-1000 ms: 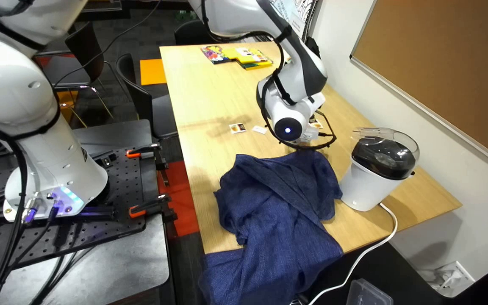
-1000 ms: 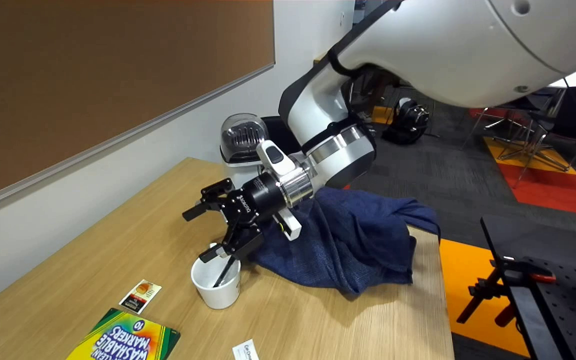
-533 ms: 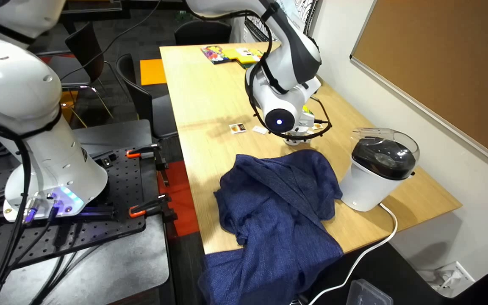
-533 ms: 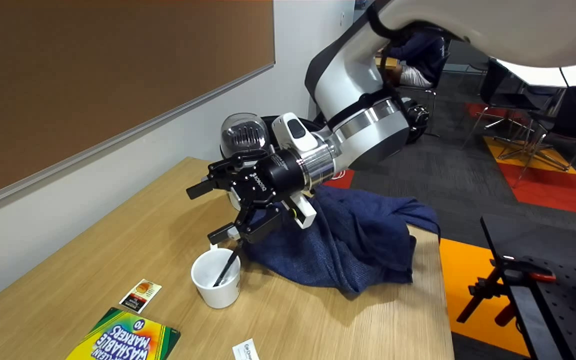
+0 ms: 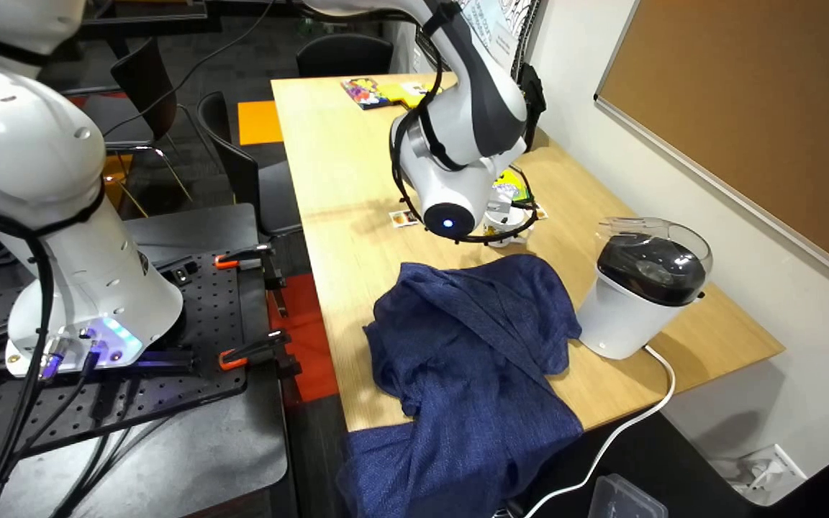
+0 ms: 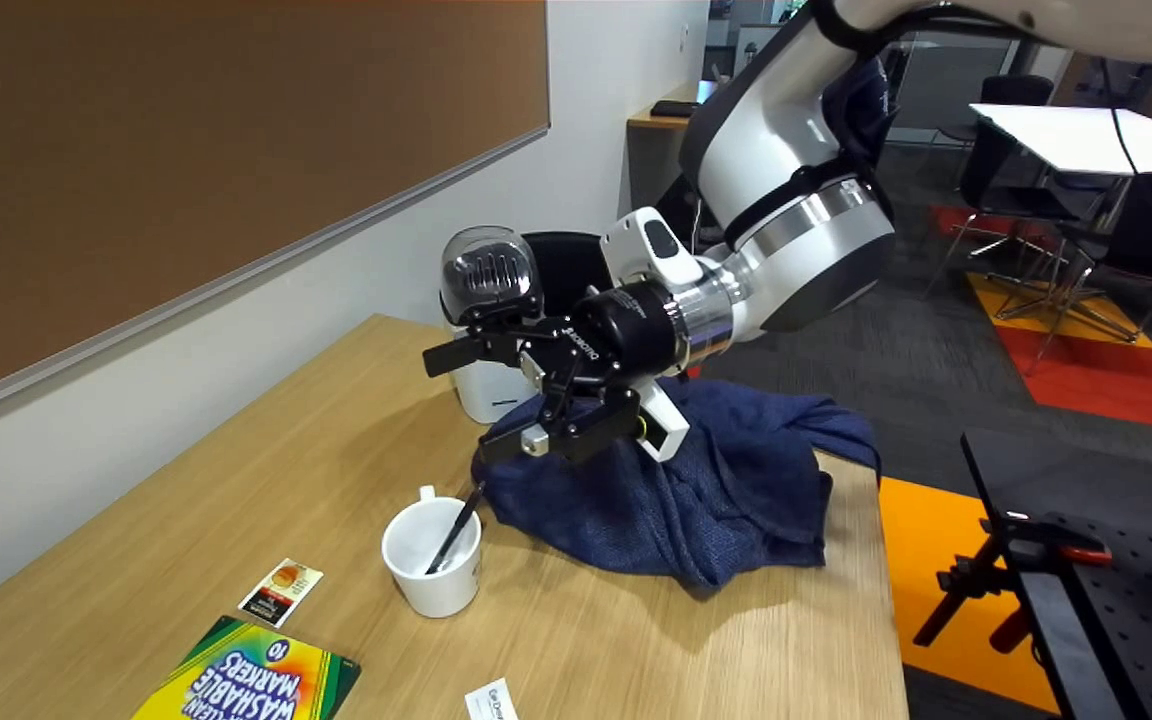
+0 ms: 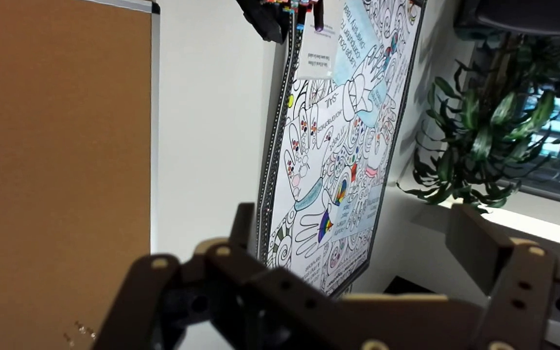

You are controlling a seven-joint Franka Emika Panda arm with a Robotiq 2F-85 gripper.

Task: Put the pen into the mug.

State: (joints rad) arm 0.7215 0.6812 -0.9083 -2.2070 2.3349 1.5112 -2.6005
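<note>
Well, left to right in an exterior view, I'm seeing the mug (image 6: 436,593) standing upright with the pen (image 6: 455,532) inside, leaning on its rim, long axis slanting up rightward toward the gripper (image 6: 461,405); that is hanging above, apart, jaws spread, gripping nothing. Probably only retreating is remaining.

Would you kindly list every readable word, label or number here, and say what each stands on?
"CLEAN": marker pack
"WASHABLE MARKERS": marker pack
"10": marker pack
"ROBOTIQ": gripper
"SAIL": wall poster
"computer": wall poster
"Large": wall poster
Too small or blurred to read surely: the white card, the small packet, the gripper's fine print, the poster's other wording.
</note>
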